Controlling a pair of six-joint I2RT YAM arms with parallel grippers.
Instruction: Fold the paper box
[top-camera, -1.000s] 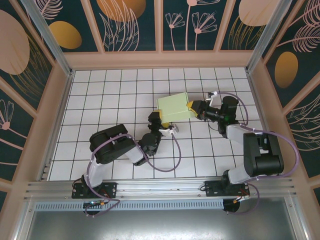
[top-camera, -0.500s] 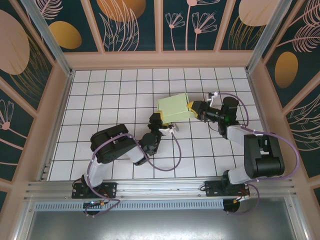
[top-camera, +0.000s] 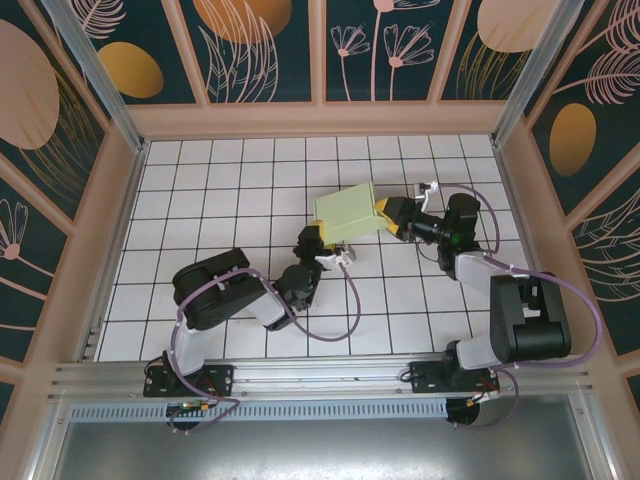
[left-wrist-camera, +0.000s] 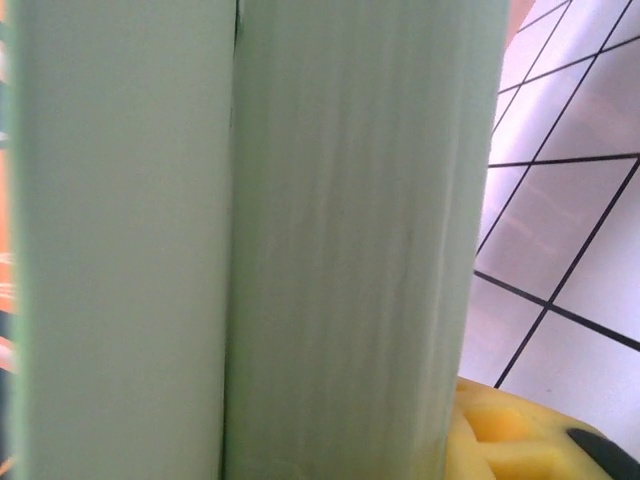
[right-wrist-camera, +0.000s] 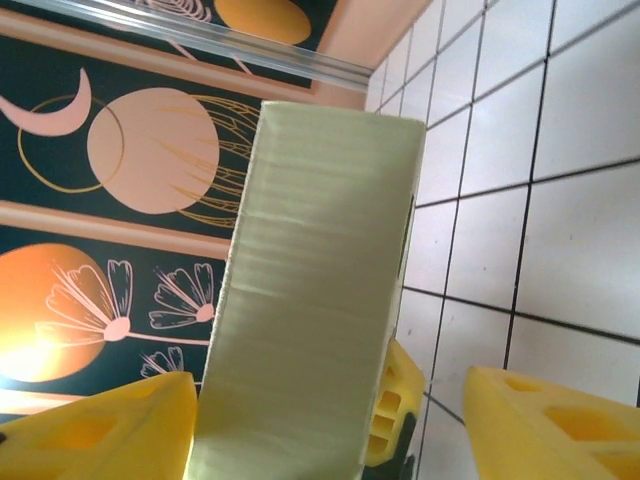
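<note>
The paper box is a folded pale mint-green box, held tilted above the tiled floor near the middle. My left gripper is shut on its near left corner. In the left wrist view the box's card is pressed close, with one yellow fingertip beside it. My right gripper is open at the box's right end. Its yellow fingers straddle the box's narrow side, and the right finger stands well apart from the card. The left gripper's finger shows behind the box.
White tiled floor lies all around the box. Wooden walls with dark floral panels enclose the floor on three sides. An aluminium rail runs along the near edge by the arm bases. Purple cables loop over the floor.
The box and the right gripper have shifted slightly toward the back. The left arm's elbow has moved a little to the left. The left gripper has closed further and the right gripper has opened.
</note>
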